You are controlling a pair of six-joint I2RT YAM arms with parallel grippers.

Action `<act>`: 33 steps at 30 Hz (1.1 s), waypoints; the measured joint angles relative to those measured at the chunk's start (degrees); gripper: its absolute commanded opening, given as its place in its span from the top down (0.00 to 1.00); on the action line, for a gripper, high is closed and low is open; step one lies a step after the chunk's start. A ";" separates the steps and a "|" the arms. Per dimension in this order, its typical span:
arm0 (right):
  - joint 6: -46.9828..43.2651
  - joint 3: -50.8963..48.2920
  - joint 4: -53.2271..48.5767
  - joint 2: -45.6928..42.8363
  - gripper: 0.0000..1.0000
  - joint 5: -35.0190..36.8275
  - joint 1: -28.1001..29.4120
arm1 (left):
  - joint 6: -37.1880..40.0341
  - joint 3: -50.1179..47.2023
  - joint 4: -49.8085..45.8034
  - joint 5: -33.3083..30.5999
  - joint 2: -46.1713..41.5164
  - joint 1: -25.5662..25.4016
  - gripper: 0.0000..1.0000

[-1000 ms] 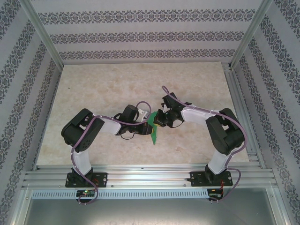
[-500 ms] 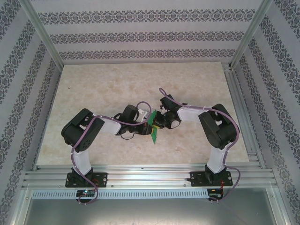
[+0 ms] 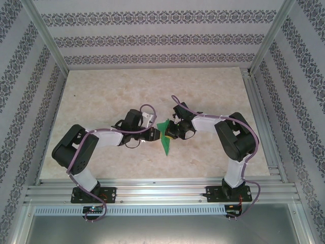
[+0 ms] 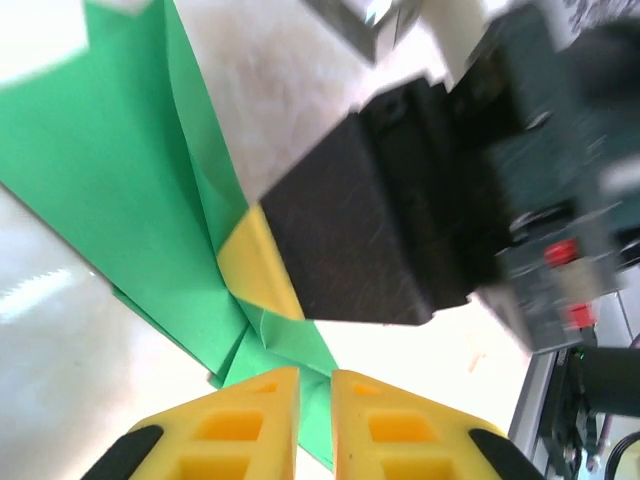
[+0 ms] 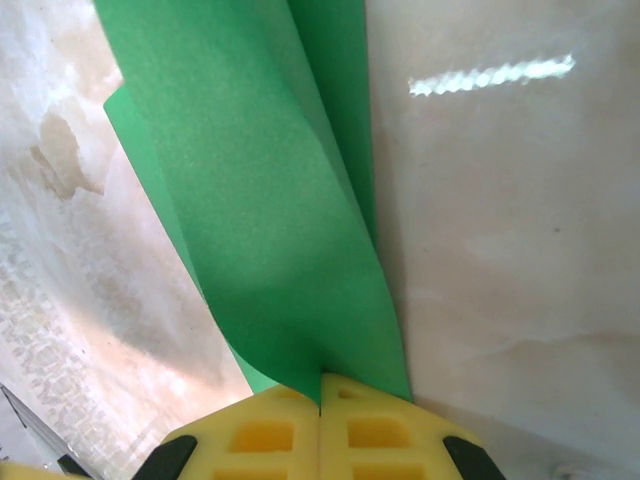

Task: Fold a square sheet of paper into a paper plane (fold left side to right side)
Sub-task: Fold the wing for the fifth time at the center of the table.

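From above, the two black-and-white arms meet over the middle of the pale marbled table. A folded bright green paper stands between them, its point aimed at the near edge. The left gripper is just beside the paper's left edge and the right gripper is against its right side, but this view is too small to show any grip. The left wrist camera shows the left gripper with its yellow fingers drawn almost together, a thin slit between them. The green paper shows in and beyond that slit, and I cannot tell whether it is pinched there. Further off, a yellow pad of the right gripper presses on a fold. The right wrist camera shows the right gripper clenched, fingertips meeting on the lower edge of the green paper, which rises away in layered flaps above the table.
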 measured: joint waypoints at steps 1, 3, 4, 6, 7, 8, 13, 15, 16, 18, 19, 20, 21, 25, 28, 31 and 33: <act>-0.02 0.00 0.00 0.02 1.00 0.02 0.17 | 0.00 0.48 -0.37 -0.22 -0.37 0.59 0.85; -0.04 0.02 0.07 0.02 1.00 0.11 0.26 | -0.02 1.88 -1.20 -1.05 -0.09 1.44 0.84; -0.07 0.11 0.04 0.07 1.00 0.11 0.31 | -0.02 2.43 -1.40 -1.31 0.15 1.60 0.84; -0.22 0.17 0.04 0.11 1.00 0.11 0.33 | -0.31 4.46 -1.46 -1.40 1.99 2.10 0.85; -0.24 0.22 -0.02 0.13 1.00 0.11 0.33 | -0.48 5.35 -1.44 -1.33 3.02 2.19 0.86; -0.26 0.22 -0.07 0.13 1.00 0.13 0.33 | -0.85 6.60 -1.36 -1.03 4.61 2.25 0.87; -0.26 0.22 -0.09 0.13 1.00 0.13 0.33 | -1.97 10.47 -0.92 0.26 11.96 2.27 0.89; -0.26 0.22 -0.09 0.13 1.00 0.13 0.33 | -2.10 10.58 -0.92 0.39 13.84 2.27 0.89; -0.26 0.22 -0.09 0.13 1.00 0.13 0.33 | -2.14 10.60 -0.92 0.37 14.56 2.27 0.89; -0.26 0.24 -0.11 0.13 1.00 0.13 0.33 | -2.16 10.60 -0.83 0.59 15.80 2.27 0.89; -0.28 0.24 -0.11 0.13 1.00 0.13 0.33 | -2.16 10.73 -0.87 0.50 15.87 2.27 0.89; -0.28 0.28 -0.15 0.13 1.00 0.13 0.33 | -2.14 10.88 -0.92 0.39 15.89 2.25 0.89; -0.28 0.33 -0.17 0.13 1.00 0.13 0.35 | -2.12 10.93 -0.94 0.31 15.98 2.19 0.90; -0.26 0.42 -0.59 -0.11 1.00 0.52 0.59 | -1.88 11.45 -1.62 0.07 16.28 2.10 0.91; -0.26 0.57 -1.44 -0.72 1.00 1.16 1.01 | -1.66 11.54 -1.81 -0.07 16.39 2.10 0.92; -0.24 0.92 -2.19 -1.62 1.00 1.60 1.36 | -1.49 11.54 -1.84 -0.31 16.39 2.03 0.92; -0.22 1.25 -2.34 -1.95 1.00 1.64 1.44 | -1.49 11.54 -1.86 -0.48 16.39 1.99 0.92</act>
